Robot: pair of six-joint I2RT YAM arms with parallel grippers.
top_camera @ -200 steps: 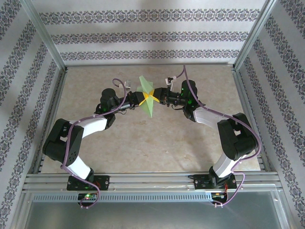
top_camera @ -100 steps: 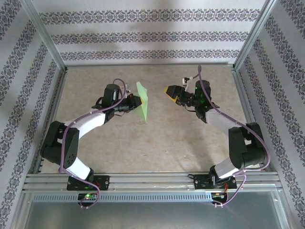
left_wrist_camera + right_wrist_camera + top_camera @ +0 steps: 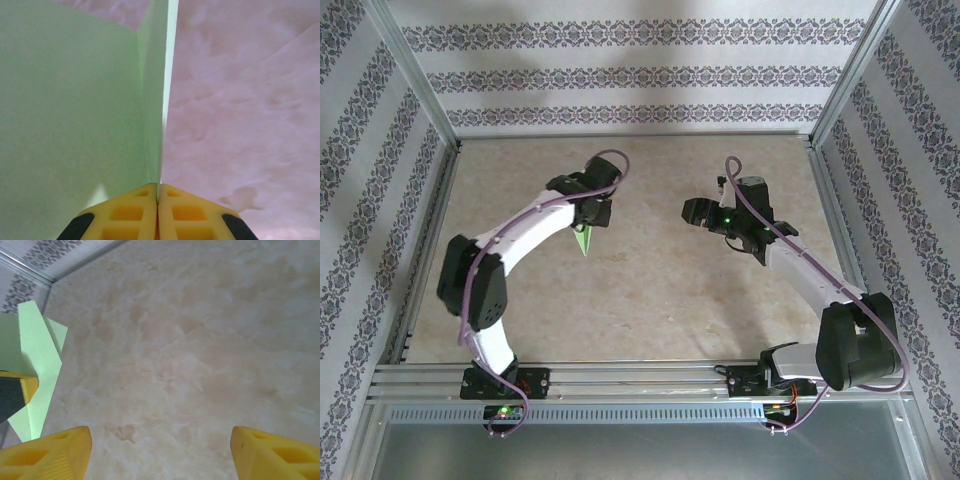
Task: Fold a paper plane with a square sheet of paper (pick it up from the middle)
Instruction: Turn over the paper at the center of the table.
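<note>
The paper plane hangs in the air above the middle-left of the worktop, pinched at its upper end by the left gripper, whose jaws are pressed shut on the folded edge with no gap between them in the left wrist view. Its point hangs down, clear of the surface as far as the top view lets me judge. The step in hand looks like carrying the folded piece down to lay it flat. To do that well, the left arm should lower slowly and tip the wrist so that a broad face meets the worktop rather than the tip, which would buckle. The pinch should hold until the paper is resting, because a sheet this thin will flutter and drift if dropped from height. The plane is pale green, plain and unmarked. From the left wrist it shows as a wide flat panel with a sharp straight crease running away from the jaws, and from the right wrist as a slim, layered, pointed shape with one flap offset behind another. The right gripper sits well apart to the right, jaws spread wide and holding nothing, and it should keep out of the lowering path. Below lies bare beige marbled worktop.
</note>
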